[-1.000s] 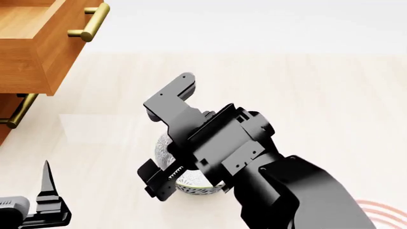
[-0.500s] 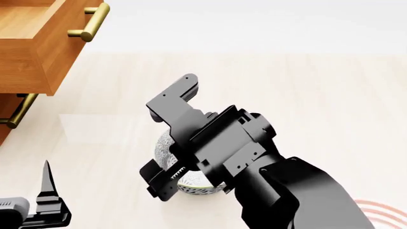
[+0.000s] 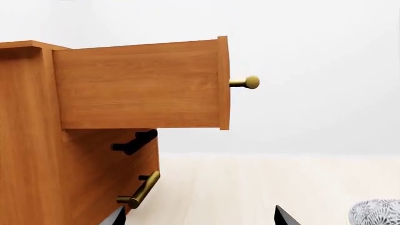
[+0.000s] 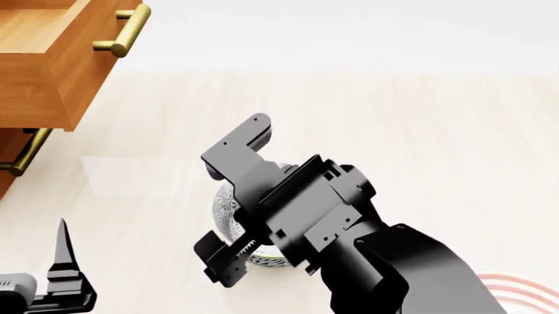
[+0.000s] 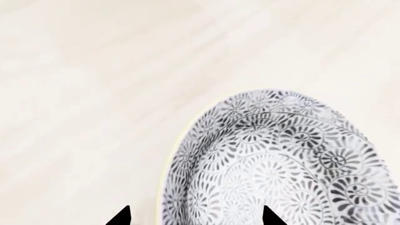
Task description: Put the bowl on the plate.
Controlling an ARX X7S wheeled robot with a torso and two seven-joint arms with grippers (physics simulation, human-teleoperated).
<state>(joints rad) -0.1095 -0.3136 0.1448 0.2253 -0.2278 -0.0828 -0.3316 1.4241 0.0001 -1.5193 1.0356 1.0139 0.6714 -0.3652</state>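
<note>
The bowl [image 5: 275, 164], white with a dense grey-blue floral pattern, rests on the pale floor. In the head view the bowl [image 4: 227, 210] is mostly hidden under my right gripper [image 4: 232, 201]. That gripper [image 5: 195, 217] is open and straddles the bowl's rim, one fingertip [image 5: 122, 216] outside it and the other over the inside. The plate [image 4: 527, 288] shows only as red rings at the lower right corner. My left gripper [image 3: 198, 218] is open and empty, low at the left, with the bowl [image 3: 375, 213] off to its side.
A wooden cabinet [image 4: 35, 72] stands at the upper left with its top drawer [image 3: 140, 84] pulled out. Brass handles [image 4: 122, 31] stick out from the drawer fronts. Pale wood floor [image 4: 419, 131] spreads around the bowl.
My right gripper has sunk lower onto the bowl, shifting down in the head view. The left arm and the bowl have stayed put.
</note>
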